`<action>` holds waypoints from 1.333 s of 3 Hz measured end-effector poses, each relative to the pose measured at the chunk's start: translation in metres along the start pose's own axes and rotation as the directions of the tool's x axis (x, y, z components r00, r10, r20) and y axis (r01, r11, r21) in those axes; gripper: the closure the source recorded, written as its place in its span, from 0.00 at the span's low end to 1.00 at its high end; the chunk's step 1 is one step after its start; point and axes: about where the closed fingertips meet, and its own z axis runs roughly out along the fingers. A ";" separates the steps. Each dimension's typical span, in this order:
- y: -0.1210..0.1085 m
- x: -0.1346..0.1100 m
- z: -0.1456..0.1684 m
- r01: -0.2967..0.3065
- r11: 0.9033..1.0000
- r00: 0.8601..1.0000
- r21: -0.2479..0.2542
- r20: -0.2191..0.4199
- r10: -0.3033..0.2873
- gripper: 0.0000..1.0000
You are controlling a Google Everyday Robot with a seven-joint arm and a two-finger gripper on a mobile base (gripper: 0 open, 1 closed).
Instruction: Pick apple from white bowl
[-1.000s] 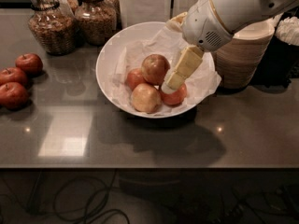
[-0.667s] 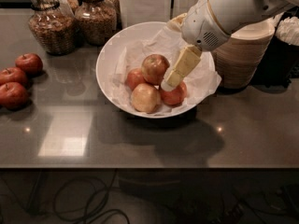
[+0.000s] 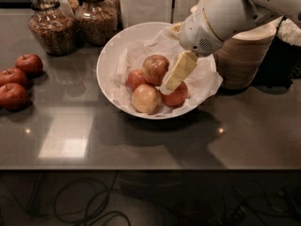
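The white bowl [image 3: 109,60], lined with crumpled white paper, stands at the middle of the dark counter. The mottled red-orange apple [image 3: 155,68] lies in it on top of the others. A paler yellow-tan apple [image 3: 146,98] lies in front, and two redder apples [image 3: 136,78] [image 3: 178,96] lie at the sides. My gripper [image 3: 175,74], yellowish and hanging from the white arm [image 3: 221,18], reaches down into the bowl just right of the mottled apple, touching or nearly touching it and above the right red apple.
Three dark red apples [image 3: 14,76] lie on the counter at the left. Two glass jars [image 3: 49,22] [image 3: 96,15] of dry food stand behind the bowl at the left. A stack of beige disposable bowls [image 3: 247,55] stands right of the bowl.
The gripper has edged slightly to the left, closer to the mottled apple. The apples and the bowl have not moved.
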 end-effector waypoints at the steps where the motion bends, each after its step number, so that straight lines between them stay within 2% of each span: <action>1: 0.007 -0.005 0.016 0.016 0.998 1.000 -0.067 0.021 -0.014 0.00; 2: 0.006 -0.006 0.026 0.028 0.994 0.999 -0.105 0.021 -0.026 0.00; 3: 0.003 -0.002 0.035 0.028 0.992 1.000 -0.123 0.005 -0.028 0.00; 4: 0.003 -0.002 0.035 0.028 0.992 1.000 -0.124 0.005 -0.028 0.18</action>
